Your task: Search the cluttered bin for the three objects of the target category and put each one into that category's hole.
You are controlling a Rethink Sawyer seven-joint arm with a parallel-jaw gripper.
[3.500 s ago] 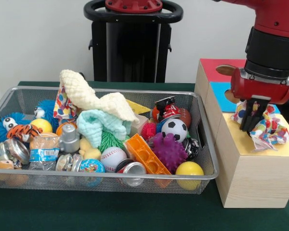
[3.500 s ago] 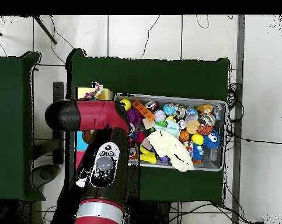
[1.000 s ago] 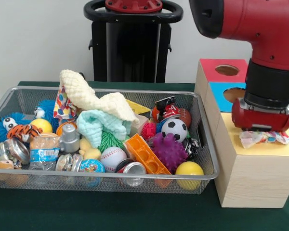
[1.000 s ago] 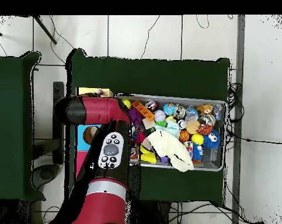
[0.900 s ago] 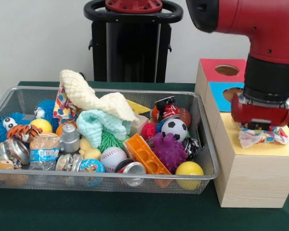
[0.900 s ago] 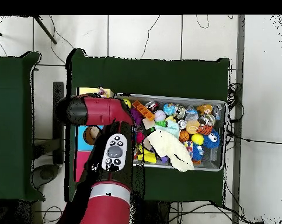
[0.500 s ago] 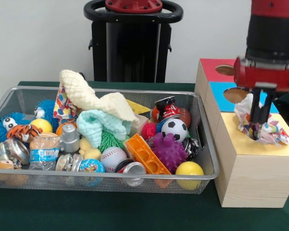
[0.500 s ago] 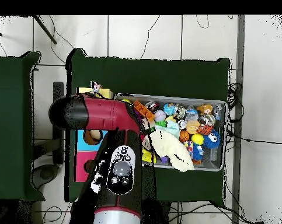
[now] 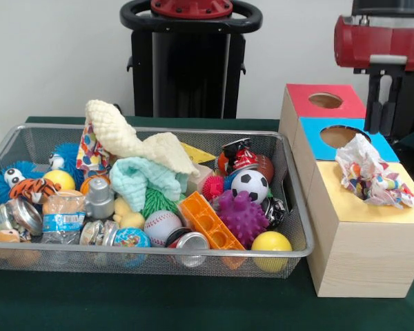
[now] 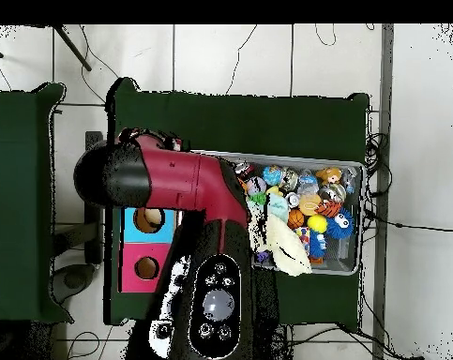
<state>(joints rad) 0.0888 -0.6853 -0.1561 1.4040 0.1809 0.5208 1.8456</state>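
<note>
My gripper (image 9: 388,123) hangs closed and empty above the boxes at the right, well clear of them. A white spotted cloth (image 9: 368,176) lies crumpled on the yellow-faced box (image 9: 400,212) and covers its hole, partly tucked in. A second spotted cloth (image 9: 90,149) stands at the back left of the wire mesh bin (image 9: 159,254), under a cream knitted cloth (image 9: 127,139). A third is not visible. In the overhead view my arm hides the gripper and the yellow box; the bin (image 10: 354,167) shows to its right.
The blue-faced box (image 9: 317,138) and red-faced box (image 9: 303,100) stand behind the yellow one. The bin holds a mint fluffy cloth (image 9: 143,178), a soccer ball (image 9: 250,185), a purple spiky ball (image 9: 243,217), an orange brick (image 9: 208,221), cans and several balls.
The gripper has pushed down on the spotted cloth over the yellow box's hole and risen straight up. The cloth stays bunched on the box top.
</note>
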